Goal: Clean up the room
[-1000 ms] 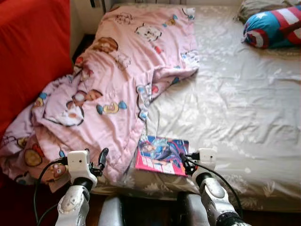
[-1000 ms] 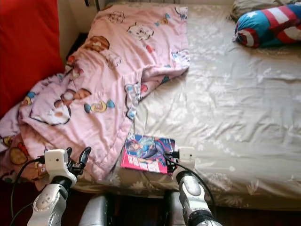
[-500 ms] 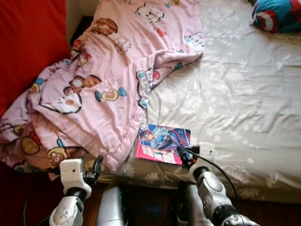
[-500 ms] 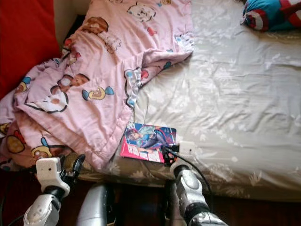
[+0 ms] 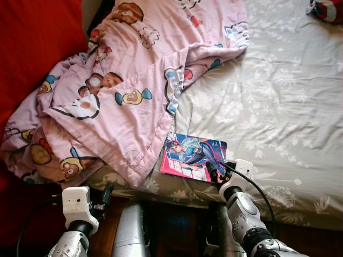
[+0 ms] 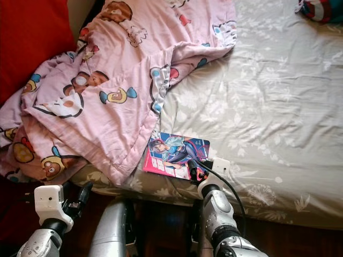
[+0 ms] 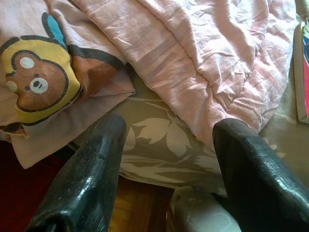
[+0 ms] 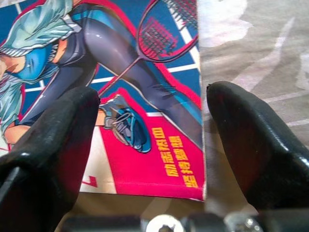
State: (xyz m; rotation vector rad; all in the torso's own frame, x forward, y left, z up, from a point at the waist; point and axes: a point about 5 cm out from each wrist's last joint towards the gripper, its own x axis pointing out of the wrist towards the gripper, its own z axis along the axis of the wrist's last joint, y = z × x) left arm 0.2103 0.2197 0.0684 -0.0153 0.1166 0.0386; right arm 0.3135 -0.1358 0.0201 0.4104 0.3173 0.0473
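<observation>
A comic book (image 5: 193,157) with a pink and blue cover lies flat near the front edge of the bed, beside the hem of a crumpled pink cartoon blanket (image 5: 123,80). My right gripper (image 5: 211,172) is at the book's near right corner. In the right wrist view it (image 8: 149,96) is open, one finger over the cover (image 8: 145,159) and the other over the sheet. My left gripper (image 5: 105,194) hangs in front of the bed edge and is open, facing the blanket's hanging hem (image 7: 203,72).
The grey flowered sheet (image 5: 278,107) covers the bed's right side. A red cushioned surface (image 5: 32,48) stands at the left. A blue and red pillow (image 5: 328,8) peeks in at the far right corner. Dark wood floor (image 7: 130,212) lies below the bed edge.
The camera has tipped down and moved nearer the bed. My left arm has dropped slightly. My right gripper stays at the book's near corner.
</observation>
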